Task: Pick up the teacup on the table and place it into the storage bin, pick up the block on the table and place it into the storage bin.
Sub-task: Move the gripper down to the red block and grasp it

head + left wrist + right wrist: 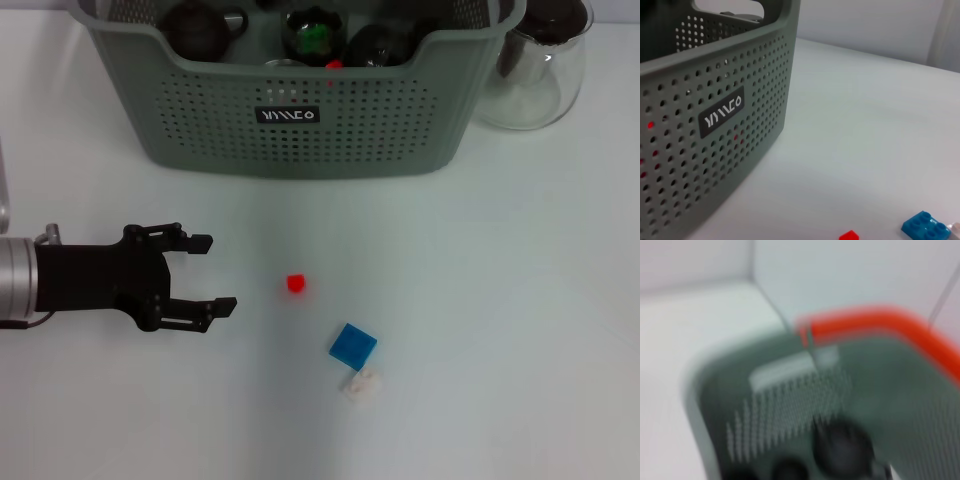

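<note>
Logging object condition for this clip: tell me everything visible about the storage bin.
The storage bin is a large grey-green plastic basket with perforated walls, rounded corners and a smooth rim that dips at a cut-out handle. A small black label with white lettering sits on its near wall. It stands upright at the far side of the white table, beside a clear glass pitcher. Dark rounded items lie inside, with something red and green among them. No gripper touches it.

L tool (pixel 205 272): black, two fingers spread apart w/ nothing between them, pointing toward robot's R. Silver wrist section behind it, forearm approx. level. R arm: not seen in head view; R tool's fingers not shown.
</note>
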Motion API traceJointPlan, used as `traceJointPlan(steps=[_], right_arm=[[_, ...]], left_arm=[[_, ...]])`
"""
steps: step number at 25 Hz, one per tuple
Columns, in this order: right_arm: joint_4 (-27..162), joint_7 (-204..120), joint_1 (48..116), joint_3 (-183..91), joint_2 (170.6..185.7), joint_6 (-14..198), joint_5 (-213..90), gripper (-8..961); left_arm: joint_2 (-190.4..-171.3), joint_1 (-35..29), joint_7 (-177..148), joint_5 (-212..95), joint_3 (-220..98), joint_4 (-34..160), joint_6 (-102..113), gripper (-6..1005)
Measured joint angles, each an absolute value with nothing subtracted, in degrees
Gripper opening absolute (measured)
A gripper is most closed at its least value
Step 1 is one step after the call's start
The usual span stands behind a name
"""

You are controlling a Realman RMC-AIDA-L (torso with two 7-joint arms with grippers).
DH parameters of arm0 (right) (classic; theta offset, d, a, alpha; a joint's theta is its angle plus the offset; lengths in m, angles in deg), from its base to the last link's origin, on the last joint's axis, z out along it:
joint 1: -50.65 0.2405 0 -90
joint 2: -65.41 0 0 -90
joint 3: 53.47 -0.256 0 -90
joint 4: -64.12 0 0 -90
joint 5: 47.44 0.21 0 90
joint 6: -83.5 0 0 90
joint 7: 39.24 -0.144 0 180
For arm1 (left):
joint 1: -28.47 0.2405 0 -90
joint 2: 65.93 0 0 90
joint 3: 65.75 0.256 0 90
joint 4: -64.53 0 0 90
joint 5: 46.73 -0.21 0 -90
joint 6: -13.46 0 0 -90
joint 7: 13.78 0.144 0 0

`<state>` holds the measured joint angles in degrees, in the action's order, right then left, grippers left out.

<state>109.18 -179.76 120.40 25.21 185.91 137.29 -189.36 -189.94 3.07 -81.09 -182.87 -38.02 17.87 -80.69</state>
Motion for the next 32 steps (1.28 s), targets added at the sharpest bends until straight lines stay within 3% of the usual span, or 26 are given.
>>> traceJointPlan(steps=[6, 13, 22, 32], right_arm=[[138.36, -177.34, 107.24, 23.16, 185.56, 147.52, -176.17, 628], [154.75, -171.58, 94.58, 23.08, 185.47, 170.23, -164.17, 631], [145.20, -171.52, 94.33, 28.92, 185.74, 179.08, -172.27, 633], [120.08, -175.89, 105.76, 45.48, 186.27, 160.13, -177.32, 626]], left_arm=[[-189.86, 3.33, -81.11, -183.00, -38.27, 17.92, -81.09, 874], [-189.86, 3.60, -81.11, -183.08, -38.37, 17.85, -81.20, 873], [-189.81, 3.60, -81.10, -183.27, -38.30, 17.59, -81.29, 874], [-189.66, 3.60, -81.04, -183.34, -38.12, 17.49, -81.28, 873]])
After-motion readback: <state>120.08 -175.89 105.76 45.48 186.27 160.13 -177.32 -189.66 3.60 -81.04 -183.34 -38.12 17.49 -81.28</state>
